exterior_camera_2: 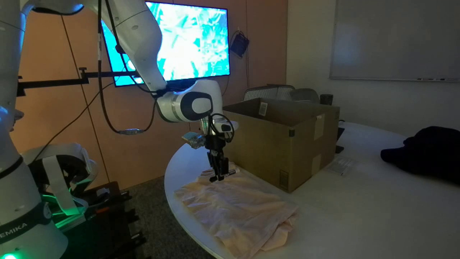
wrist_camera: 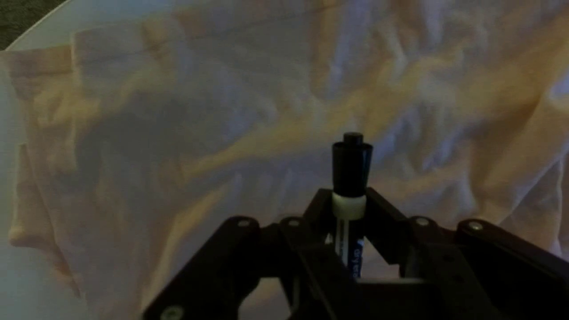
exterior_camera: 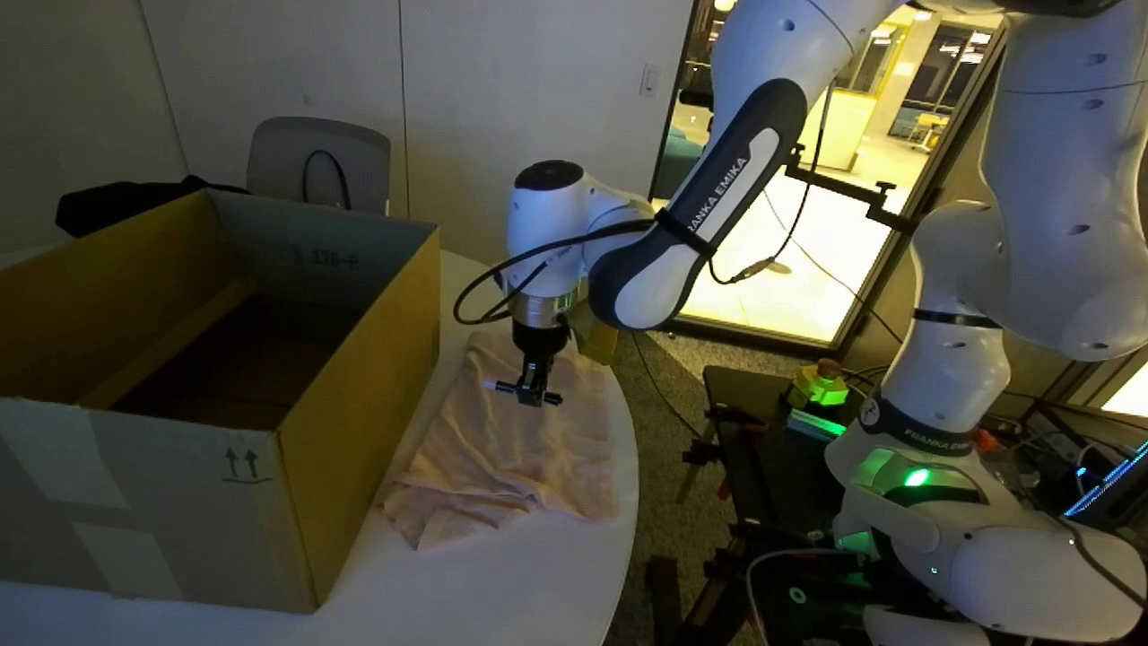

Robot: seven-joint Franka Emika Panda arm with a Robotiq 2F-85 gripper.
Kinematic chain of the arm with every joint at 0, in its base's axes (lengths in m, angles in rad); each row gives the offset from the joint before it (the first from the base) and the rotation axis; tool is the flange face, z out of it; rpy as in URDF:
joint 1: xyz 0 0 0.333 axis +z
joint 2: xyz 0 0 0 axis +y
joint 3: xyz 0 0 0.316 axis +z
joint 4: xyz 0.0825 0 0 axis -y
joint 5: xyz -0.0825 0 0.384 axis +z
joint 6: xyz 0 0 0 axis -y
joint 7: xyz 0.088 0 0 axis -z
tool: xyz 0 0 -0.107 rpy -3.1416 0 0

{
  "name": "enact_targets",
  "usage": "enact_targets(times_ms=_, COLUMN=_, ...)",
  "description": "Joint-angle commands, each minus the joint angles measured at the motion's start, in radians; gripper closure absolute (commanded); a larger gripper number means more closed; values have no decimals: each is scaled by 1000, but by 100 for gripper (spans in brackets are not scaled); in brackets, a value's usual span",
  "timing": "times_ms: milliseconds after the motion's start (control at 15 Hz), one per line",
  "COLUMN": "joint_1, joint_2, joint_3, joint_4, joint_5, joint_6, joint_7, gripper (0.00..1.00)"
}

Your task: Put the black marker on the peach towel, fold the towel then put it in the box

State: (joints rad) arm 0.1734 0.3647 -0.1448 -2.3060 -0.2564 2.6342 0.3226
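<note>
Box (exterior_camera: 363, 413), cardboard, count one, open-topped on white tabletop (exterior_camera: 466, 592); inside, in an exterior view, shadowed floor and a faint line of print (exterior_camera: 325, 258) on one wall; outside, on one face, two printed arrows (exterior_camera: 251, 461) and two pale patches (exterior_camera: 130, 561). Just beside it, one peach towel (exterior_camera_2: 240, 212), creased and spread out on tabletop. Over towel and outside box, one black marker (wrist_camera: 350, 195) with whitish band, roughly level; contact with cloth not discernible. One end effector (exterior_camera: 533, 395), jaws nearly together, clamped about marker near whitish band. Well apart from towel, one dark bundle (exterior_camera_2: 427, 154) on the same tabletop.
</note>
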Motion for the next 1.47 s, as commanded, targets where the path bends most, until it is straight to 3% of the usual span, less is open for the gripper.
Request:
enact_targets(times_ms=0, joint_1=-5, joint_2=56, joint_3=-10, joint_4=33, joint_5=-13, joint_6=-3, joint_7=37, gripper=94)
enact_targets(times_ms=733, joint_1=-90, joint_2=196, joint_3=44, joint_4=83, joint_5=158, joint_6=-47, joint_7=-35, gripper=91)
enact_targets(times_ms=867, joint_1=-99, joint_2=188, joint_3=50, joint_4=79, joint_5=176, joint_6=-56, joint_7=-48, gripper=74)
enact_targets(times_ms=933, joint_1=-102, joint_2=173, joint_3=55, joint_4=69, joint_5=182, joint_6=-59, joint_7=-56, gripper=60)
enact_targets(times_ms=1400, joint_1=-64, joint_2=25, joint_3=46, joint_4=-27, joint_5=150, joint_6=-45, joint_7=-44, gripper=4)
